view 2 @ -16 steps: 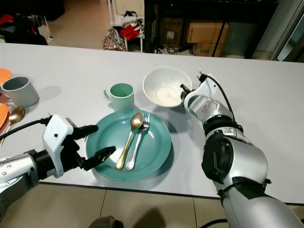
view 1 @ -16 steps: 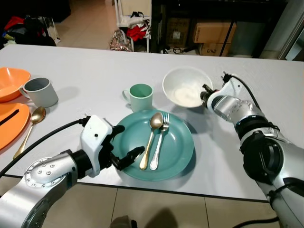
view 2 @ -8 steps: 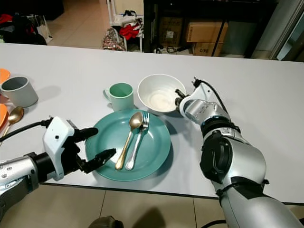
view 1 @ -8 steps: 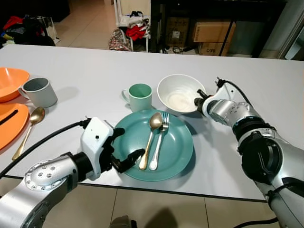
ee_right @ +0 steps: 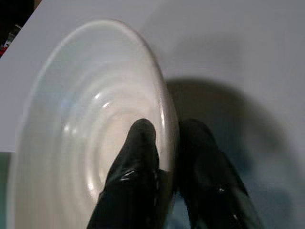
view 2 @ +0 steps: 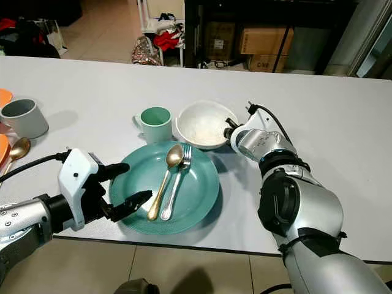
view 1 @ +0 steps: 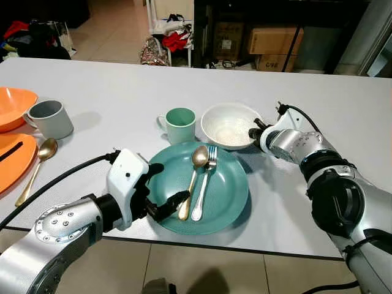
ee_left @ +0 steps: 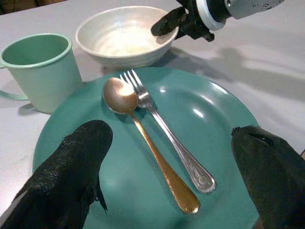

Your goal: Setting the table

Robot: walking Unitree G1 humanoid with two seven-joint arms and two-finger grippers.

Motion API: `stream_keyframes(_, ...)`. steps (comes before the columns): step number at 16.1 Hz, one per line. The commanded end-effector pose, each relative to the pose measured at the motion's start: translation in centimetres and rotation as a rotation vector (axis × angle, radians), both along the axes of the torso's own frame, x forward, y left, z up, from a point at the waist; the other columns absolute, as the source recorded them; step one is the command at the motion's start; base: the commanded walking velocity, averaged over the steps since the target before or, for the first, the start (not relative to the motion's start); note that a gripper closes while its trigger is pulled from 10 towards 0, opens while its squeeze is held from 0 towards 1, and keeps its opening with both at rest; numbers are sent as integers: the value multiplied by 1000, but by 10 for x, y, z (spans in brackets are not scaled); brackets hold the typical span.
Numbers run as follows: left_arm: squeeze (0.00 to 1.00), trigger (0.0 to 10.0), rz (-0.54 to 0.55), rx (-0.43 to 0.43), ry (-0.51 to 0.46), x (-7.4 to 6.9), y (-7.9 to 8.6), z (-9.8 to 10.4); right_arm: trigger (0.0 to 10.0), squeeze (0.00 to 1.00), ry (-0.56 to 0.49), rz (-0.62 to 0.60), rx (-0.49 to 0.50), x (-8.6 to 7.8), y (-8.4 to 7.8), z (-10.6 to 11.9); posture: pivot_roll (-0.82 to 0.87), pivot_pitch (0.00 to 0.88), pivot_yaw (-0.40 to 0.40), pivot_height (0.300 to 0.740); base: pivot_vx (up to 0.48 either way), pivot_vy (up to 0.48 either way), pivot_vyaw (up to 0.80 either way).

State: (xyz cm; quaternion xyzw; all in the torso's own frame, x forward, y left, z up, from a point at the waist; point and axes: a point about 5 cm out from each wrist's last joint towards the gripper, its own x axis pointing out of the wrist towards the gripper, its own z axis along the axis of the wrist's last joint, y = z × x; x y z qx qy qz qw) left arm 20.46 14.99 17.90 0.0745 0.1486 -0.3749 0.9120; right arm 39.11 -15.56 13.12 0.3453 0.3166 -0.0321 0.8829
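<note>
Bowl (view 1: 230, 125) sits on table (view 1: 122, 86), just behind plate (view 1: 223, 196), beside cup (view 1: 181, 124). Looks stiff, glazed, slick, breakable; best held by rim. Right gripper (ee_right: 167, 157) pinches rim, one finger inside. Left gripper (ee_left: 167, 181) spread wide over plate w/ spoon (ee_left: 143, 138) & fork (ee_left: 167, 133).

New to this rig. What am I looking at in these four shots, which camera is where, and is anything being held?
A humanoid robot is setting a table. Two pictures come from its head stereo camera, two from its wrist cameras. On the grey table a teal plate carries a gold spoon and a silver fork; behind it stand a green mug and a white bowl. Orange dishes and a grey mug sit far left. The right gripper pinches the bowl's rim. The left gripper hovers open at the plate's left edge, holding nothing.
</note>
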Motion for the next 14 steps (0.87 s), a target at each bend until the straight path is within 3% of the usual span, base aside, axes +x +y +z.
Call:
stream_keyframes(1,0,10000,0,10,2,2,0,0,10000,1000,-2,4,8,0,2,1,169,15,10,740,0,0,0)
stream_keyframes(5,0,10000,7,3,-14,7,1,2,10000,1000,-26,9,9,2,0,6,154,0,12,740,0,0,0)
stream_keyframes(9,0,10000,42,-83,-63,22,-5,3,10000,1000,-65,53,16,5,-15,20,107,0,20,740,0,0,0)
stream_keyframes(13,0,10000,219,-183,-110,39,-5,1,10000,1000,-119,125,29,-2,-37,33,76,0,34,740,0,0,0)
stream_keyframes(14,0,10000,292,-194,-137,45,-2,1,10000,1000,-166,161,7,-12,-43,39,62,0,39,740,0,0,0)
